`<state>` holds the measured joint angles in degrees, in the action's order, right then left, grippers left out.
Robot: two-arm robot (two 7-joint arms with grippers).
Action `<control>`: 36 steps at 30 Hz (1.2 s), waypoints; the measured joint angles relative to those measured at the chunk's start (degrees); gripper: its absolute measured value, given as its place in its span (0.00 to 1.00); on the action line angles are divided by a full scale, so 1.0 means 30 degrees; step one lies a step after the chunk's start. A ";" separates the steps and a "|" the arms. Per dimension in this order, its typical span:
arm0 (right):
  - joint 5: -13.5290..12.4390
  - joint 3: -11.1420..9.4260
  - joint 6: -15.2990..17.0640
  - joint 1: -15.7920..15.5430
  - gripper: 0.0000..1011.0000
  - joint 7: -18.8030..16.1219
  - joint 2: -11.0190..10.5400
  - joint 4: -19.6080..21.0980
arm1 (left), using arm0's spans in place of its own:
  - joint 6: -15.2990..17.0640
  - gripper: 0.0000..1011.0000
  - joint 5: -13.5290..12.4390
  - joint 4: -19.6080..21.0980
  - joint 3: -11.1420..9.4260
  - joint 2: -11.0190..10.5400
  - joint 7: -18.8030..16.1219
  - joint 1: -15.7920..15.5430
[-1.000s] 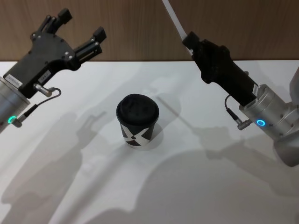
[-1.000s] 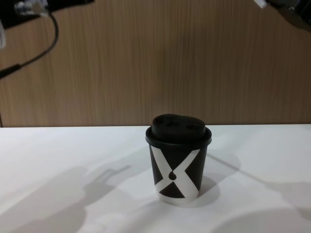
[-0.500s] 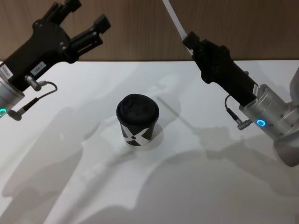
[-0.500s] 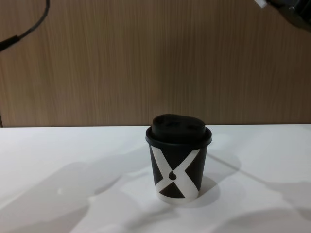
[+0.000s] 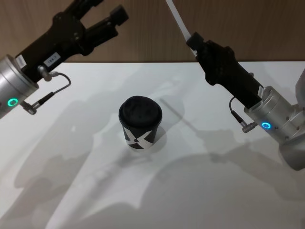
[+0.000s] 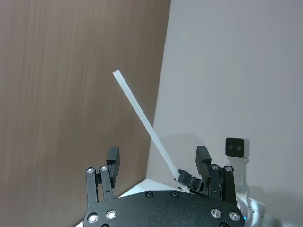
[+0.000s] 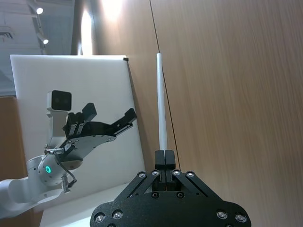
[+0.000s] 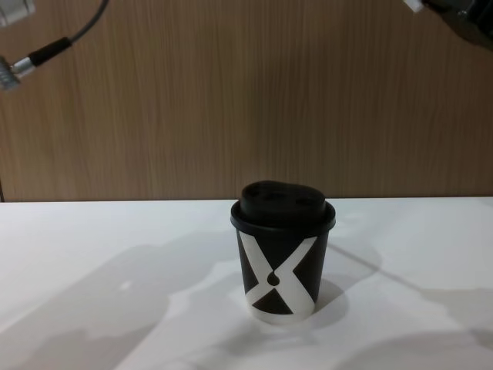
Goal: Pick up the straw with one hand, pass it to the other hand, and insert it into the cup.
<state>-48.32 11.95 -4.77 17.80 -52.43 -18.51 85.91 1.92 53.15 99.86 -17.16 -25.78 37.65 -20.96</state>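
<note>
So, your straw [image 5: 178,20] is off the table, pinched near its lower end in the clenched right gripper [image 5: 192,39]. It rises from those fingertips toward 11 o'clock and runs off the top of the head view. The cup [image 5: 140,123] stands upright at the middle of the white table [image 5: 224,195], lid on, with the right gripper up at its 2 o'clock and well apart from it. The left gripper [image 5: 106,6] hangs at the cup's 11 o'clock, fingers spread wide and holding nothing. In the left wrist view the straw [image 6: 141,117] shows in the gap between its two fingertips, but farther off and not touched.

The risk, as I judge it, lies in the handover. The straw is thin and held at one end only, so a spread finger brushing its long free part could swing it in the grip or flick it out. If the right gripper lets go before the left has closed squarely, the straw drops to the table or onto the lid. A skewed grasp would also leave you a tilted straw to steer into the lid's small opening, and a miss there could tip the light cup.

Against one second ago, the left gripper has climbed and swung in toward 1 o'clock, closing on the straw with the same wide spread. The right gripper, straw and cup have not moved.
</note>
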 joint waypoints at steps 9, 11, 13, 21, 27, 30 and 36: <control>0.0001 0.0000 0.0000 -0.0001 0.01 0.0000 0.0000 0.0000 | 0.0844 0.99 0.0891 -0.0725 -0.0655 0.0269 0.0584 -0.0764; 0.0000 -0.0001 0.0000 -0.0001 0.01 -0.0001 -0.0001 0.0000 | 0.1063 0.99 0.1124 -0.0897 -0.0807 0.0347 0.0692 -0.0919; 0.0001 -0.0001 0.0000 -0.0001 0.01 0.0000 0.0000 0.0000 | 0.1307 0.99 0.1389 -0.1069 -0.0950 0.0439 0.0792 -0.1064; 0.0001 -0.0001 0.0000 0.0000 0.01 0.0000 0.0000 0.0001 | 0.2076 0.99 0.2269 -0.1776 -0.1397 0.0848 0.0932 -0.1535; 0.0001 -0.0001 -0.0001 -0.0001 0.01 0.0000 0.0001 0.0000 | 0.2463 0.99 0.2892 -0.2373 -0.1598 0.1207 0.1011 -0.1867; 0.0001 -0.0001 0.0000 -0.0001 0.01 0.0001 0.0001 0.0000 | 0.2625 0.99 0.3242 -0.2790 -0.1699 0.1456 0.1047 -0.2090; 0.0002 -0.0001 0.0000 -0.0001 0.01 0.0000 0.0000 0.0000 | 0.2895 0.99 0.3887 -0.3832 -0.1937 0.2054 0.1202 -0.2661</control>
<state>-48.31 11.95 -4.77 17.79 -52.43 -18.51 85.91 10.61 64.81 88.36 -22.97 -19.62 41.26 -28.94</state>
